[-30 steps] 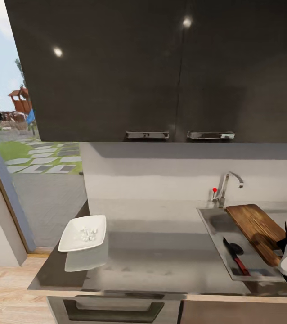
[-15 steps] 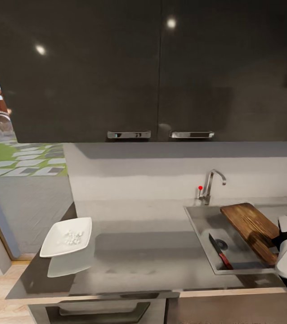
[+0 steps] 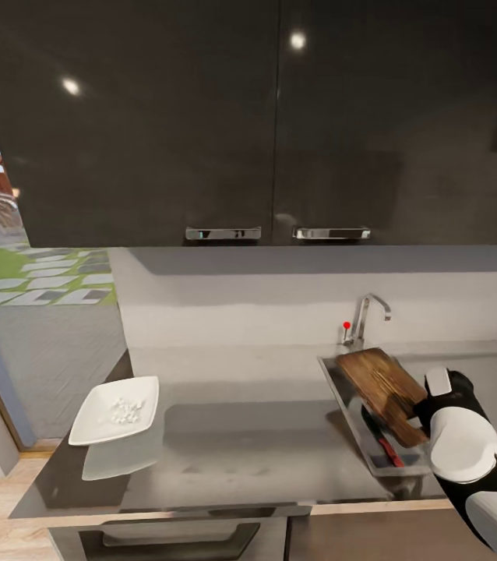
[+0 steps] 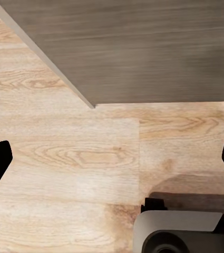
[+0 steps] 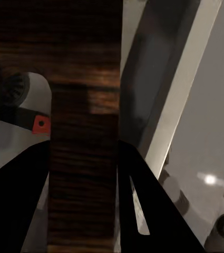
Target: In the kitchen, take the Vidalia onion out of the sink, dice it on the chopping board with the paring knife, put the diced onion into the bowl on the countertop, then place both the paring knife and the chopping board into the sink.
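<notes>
Right pincer (image 5: 83, 174) grips chopping board (image 3: 381, 383) slanting lengthwise over sink (image 3: 347, 396).

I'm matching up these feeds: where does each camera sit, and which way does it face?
Head view: head-mounted, facing down over countertop, bowl, sink; right arm shows.
Left wrist view: faces wooden floor; left gripper open.
Right wrist view: along right gripper, clamping chopping board.
Shared: head and right wrist views show the board.

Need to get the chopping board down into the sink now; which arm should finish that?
Right. The right gripper is shut on the chopping board, holding it tilted over the sink above the paring knife. The left gripper hangs open over wooden floor, probably too far away.
</notes>
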Available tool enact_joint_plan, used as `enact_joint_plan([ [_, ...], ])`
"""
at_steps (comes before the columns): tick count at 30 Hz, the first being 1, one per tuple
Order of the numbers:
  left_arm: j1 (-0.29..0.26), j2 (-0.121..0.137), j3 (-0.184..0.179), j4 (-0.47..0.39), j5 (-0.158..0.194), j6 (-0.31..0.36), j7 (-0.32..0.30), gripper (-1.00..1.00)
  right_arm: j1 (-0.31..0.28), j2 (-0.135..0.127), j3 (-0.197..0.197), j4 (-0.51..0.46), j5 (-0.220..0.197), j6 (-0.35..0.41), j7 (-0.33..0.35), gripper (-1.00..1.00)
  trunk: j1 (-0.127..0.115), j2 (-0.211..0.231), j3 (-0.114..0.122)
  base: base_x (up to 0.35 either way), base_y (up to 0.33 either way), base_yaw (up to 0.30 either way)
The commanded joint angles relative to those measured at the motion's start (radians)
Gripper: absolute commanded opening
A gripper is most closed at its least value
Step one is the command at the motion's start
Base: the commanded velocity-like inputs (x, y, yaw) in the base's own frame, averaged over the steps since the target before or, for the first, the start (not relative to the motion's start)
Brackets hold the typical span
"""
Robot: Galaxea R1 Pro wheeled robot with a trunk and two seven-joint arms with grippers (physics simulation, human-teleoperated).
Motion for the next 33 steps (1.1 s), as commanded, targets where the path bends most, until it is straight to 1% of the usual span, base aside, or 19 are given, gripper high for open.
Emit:
enact_joint_plan([
  [1, -0.001, 0.0, -0.009, 0.004, 0.009, -0.006, 0.0, 1.0, 0.0, -0.003, -0.001, -0.001, -0.009, 0.005, -0.006, -1.0, 0.0, -0.001, -0.001, 0.0, 0.0, 0.0],
  [10, -0.001, 0.0, -0.009, 0.004, 0.009, -0.006, 0.0, 1.0, -0.001, -0.004, -0.001, -0.034, -0.008, 0.006, -0.01, -1.0, 0.0, -0.001, -0.001, 0.0, 0.0, 0.0],
  [13, -0.001, 0.0, -0.009, 0.004, 0.009, -0.006, 0.0, 1.0, -0.001, 0.001, -0.002, -0.035, -0.007, 0.0, -0.015, -1.0, 0.0, -0.001, -0.001, 0.0, 0.0, 0.0],
  [15, -0.001, -0.002, -0.009, 0.004, 0.009, -0.006, -0.001, 1.0, -0.001, 0.01, -0.002, -0.035, -0.007, -0.006, -0.036, -1.0, 0.0, -0.001, -0.001, 0.0, 0.0, 0.0],
  [17, -0.001, -0.009, -0.009, 0.004, 0.009, -0.006, -0.001, 1.0, -0.001, 0.018, -0.003, -0.033, -0.008, -0.05, -0.05, -1.0, 0.0, -0.001, -0.001, 0.0, 0.0, 0.0],
  [18, -0.001, -0.012, -0.009, 0.004, 0.009, -0.006, 0.0, 1.0, -0.001, 0.02, -0.002, -0.03, -0.009, -0.084, -0.054, -1.0, 0.0, -0.001, -0.001, 0.0, 0.0, 0.0],
  [20, -0.001, -0.011, -0.009, 0.004, 0.009, -0.006, 0.0, 1.0, -0.001, 0.021, -0.003, -0.027, -0.009, -0.113, -0.057, -1.0, 0.0, -0.001, -0.002, 0.0, 0.0, 0.0],
  [30, -0.001, -0.014, -0.009, 0.004, 0.009, -0.006, 0.0, 1.0, -0.001, 0.035, -0.004, -0.024, -0.007, -0.134, -0.061, -1.0, 0.0, -0.001, -0.01, 0.0, 0.0, 0.011],
  [33, -0.001, -0.015, -0.009, 0.004, 0.009, -0.006, 0.0, 1.0, -0.001, 0.035, -0.005, -0.023, -0.005, -0.16, -0.062, -1.0, 0.0, -0.001, -0.014, 0.0, 0.0, 0.079],
])
